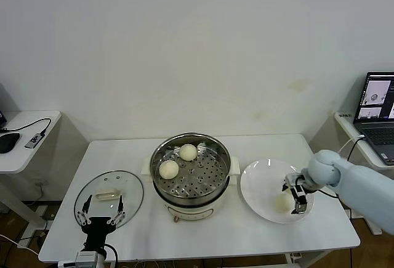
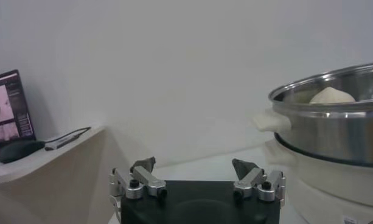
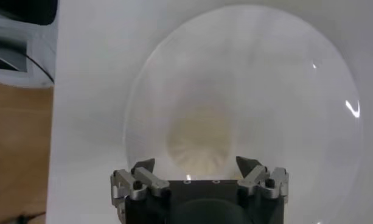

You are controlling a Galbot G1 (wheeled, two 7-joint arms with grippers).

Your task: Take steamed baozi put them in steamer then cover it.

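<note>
1. Head view shows three steamed baozi: two sit on the perforated tray inside the steamer (image 1: 191, 172), one (image 1: 188, 152) toward the back and one (image 1: 168, 169) at the robot's left; the third baozi (image 1: 283, 203) lies on the white plate (image 1: 261, 178) to the right of the steamer.
2. All three buns are small, round, smooth and cream-white.
3. One steamer: a shiny round steel pot on a cream base with side handles, mid-table.
4. One cover (image 1: 109, 198), clear glass with a metal rim and a pale oblong handle, lies flat on the white table (image 1: 320, 228) at the left.
5. Right gripper (image 1: 294, 195) hangs over the plate, jaws spread either side of the third bun; contact cannot be told.
6. Left gripper (image 1: 99, 210) hovers at the cover's near edge, jaws spread, holding nothing.
</note>
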